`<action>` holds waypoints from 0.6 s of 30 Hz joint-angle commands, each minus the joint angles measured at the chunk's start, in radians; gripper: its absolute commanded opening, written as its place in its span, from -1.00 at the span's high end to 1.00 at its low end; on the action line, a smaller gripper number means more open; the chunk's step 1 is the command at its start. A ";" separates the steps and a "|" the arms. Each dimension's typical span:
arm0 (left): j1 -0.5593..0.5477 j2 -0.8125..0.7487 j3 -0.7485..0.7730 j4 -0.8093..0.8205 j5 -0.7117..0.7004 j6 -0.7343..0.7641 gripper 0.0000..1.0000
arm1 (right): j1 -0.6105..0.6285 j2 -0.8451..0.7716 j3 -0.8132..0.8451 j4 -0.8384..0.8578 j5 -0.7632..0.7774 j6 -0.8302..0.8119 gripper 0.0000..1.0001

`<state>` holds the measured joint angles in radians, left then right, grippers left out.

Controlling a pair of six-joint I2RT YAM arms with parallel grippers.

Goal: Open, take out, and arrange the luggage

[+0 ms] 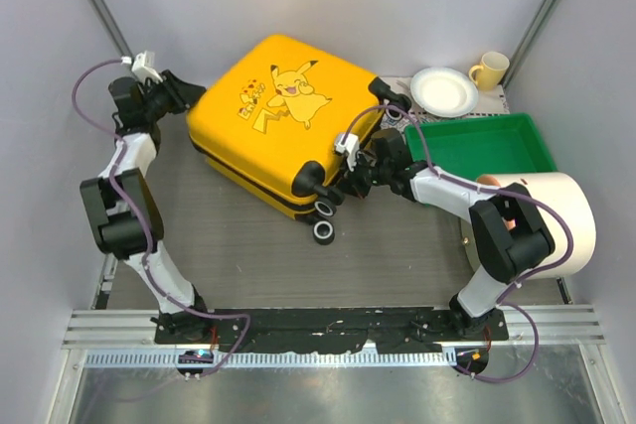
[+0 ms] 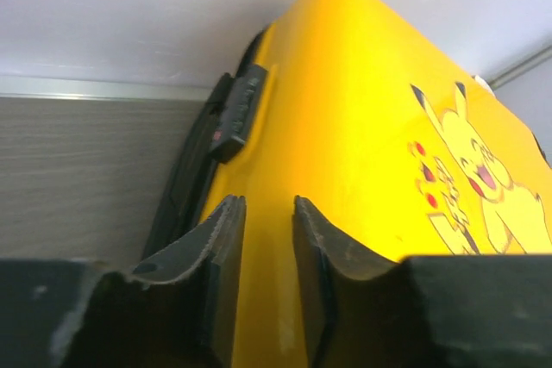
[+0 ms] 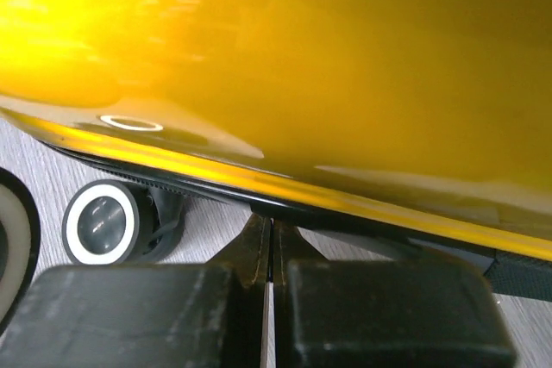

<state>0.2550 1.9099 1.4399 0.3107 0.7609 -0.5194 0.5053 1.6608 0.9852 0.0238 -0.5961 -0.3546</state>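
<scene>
The yellow suitcase (image 1: 283, 116) with the Pikachu print lies flat and closed on the grey table, its wheels (image 1: 324, 212) toward the right. My left gripper (image 1: 189, 96) is at its far left corner. In the left wrist view the gripper (image 2: 269, 204) is slightly open over the yellow shell (image 2: 345, 127), beside the black lock (image 2: 237, 114). My right gripper (image 1: 350, 178) is at the near right edge by the wheels. In the right wrist view the gripper (image 3: 272, 223) is shut, tips against the black zipper trim under the shell (image 3: 302, 66). Anything pinched there is hidden.
A green tray (image 1: 477, 146) stands right of the suitcase. A white plate (image 1: 444, 91) and a yellow mug (image 1: 489, 70) sit behind it. A large cream cylinder (image 1: 552, 220) lies by the right arm. Grey walls close in on the left, back and right.
</scene>
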 commanded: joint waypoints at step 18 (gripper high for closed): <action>0.084 -0.577 -0.517 -0.513 0.317 0.247 0.13 | -0.024 0.387 0.529 0.197 -0.176 -0.314 0.99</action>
<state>0.2955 1.3170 0.8459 0.2649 1.0412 -0.5026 0.4889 2.0026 1.3815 -0.0757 -0.8593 -0.6590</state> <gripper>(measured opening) 0.375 0.039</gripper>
